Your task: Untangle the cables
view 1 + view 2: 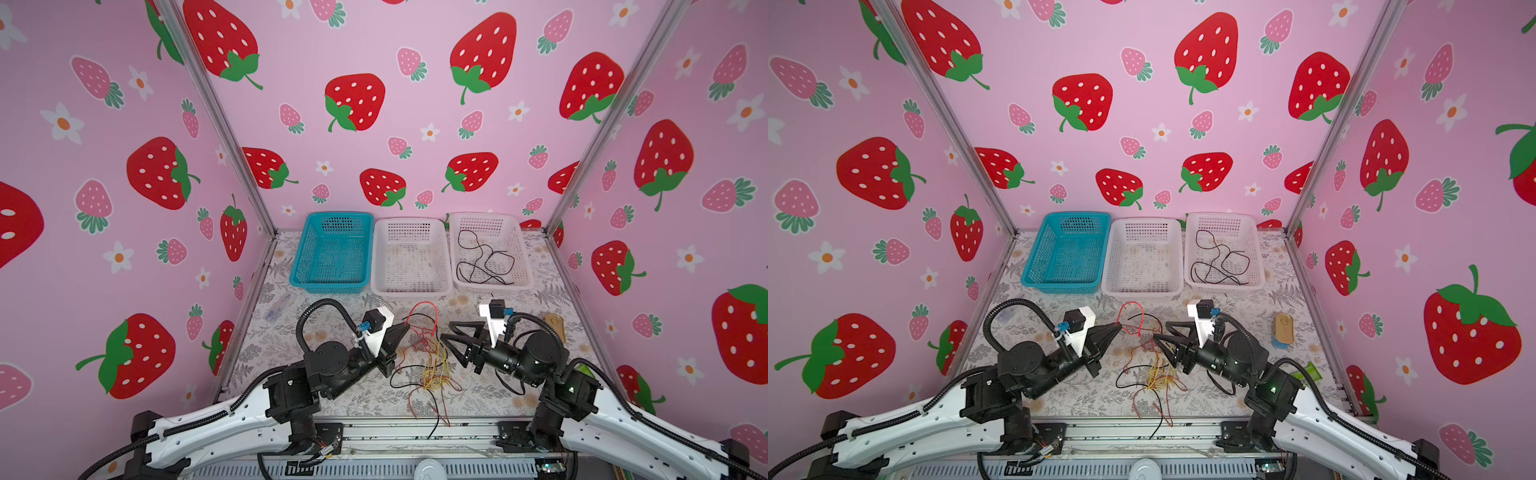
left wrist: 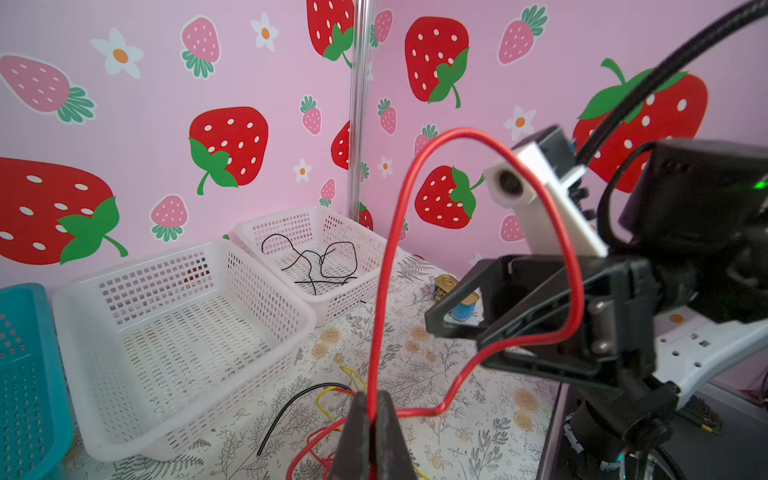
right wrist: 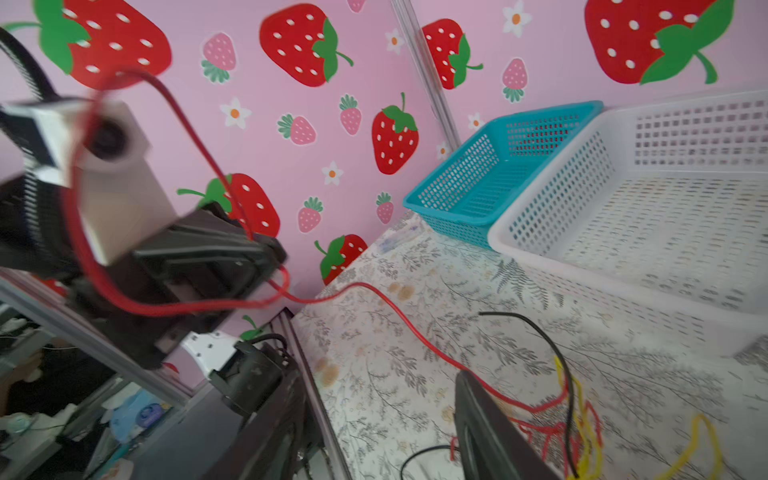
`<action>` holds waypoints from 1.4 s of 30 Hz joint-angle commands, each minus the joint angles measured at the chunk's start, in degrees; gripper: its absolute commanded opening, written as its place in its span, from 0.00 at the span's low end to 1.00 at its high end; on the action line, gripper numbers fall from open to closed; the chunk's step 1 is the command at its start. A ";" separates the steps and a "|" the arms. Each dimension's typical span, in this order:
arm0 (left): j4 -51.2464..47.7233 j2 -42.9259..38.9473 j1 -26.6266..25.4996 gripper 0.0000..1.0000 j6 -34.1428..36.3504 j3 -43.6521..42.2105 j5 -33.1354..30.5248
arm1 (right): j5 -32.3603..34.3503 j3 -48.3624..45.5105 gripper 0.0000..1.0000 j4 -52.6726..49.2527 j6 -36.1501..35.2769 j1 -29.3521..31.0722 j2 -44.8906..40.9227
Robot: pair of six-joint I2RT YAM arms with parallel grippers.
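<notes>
In both top views the cables (image 1: 430, 365) (image 1: 1158, 374) lie knotted on the table (image 1: 478, 399) between the arms, one black cable (image 1: 484, 259) lying in the right-hand white basket (image 1: 524, 266); the right gripper (image 1: 445, 330) gapes, empty. The left wrist view shows the left gripper (image 2: 370, 415) pinching the red cable (image 2: 415, 166), whose loop could snag those parted jaws. The right wrist view is blurred; the red cable perhaps brushes a finger (image 3: 478, 415), so pulling may tighten the knot.

Robot lab test cell: strawberry-print panels (image 1: 374, 104) on aluminium posts (image 1: 219, 120), arms (image 1: 208, 428) bolted to rail (image 1: 415, 432).
</notes>
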 commanded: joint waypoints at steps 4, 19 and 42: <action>-1.64 0.35 0.33 0.00 -5.12 4.77 0.85 | 6.38 -7.56 0.55 8.64 -3.49 -0.27 2.80; -0.92 0.23 0.41 0.00 -12.43 6.75 3.05 | 14.15 -13.04 0.29 26.18 -8.67 -0.45 19.80; -14.30 0.58 1.60 0.00 -8.90 18.46 -4.24 | 14.58 -14.30 0.10 30.93 -9.96 -6.87 23.56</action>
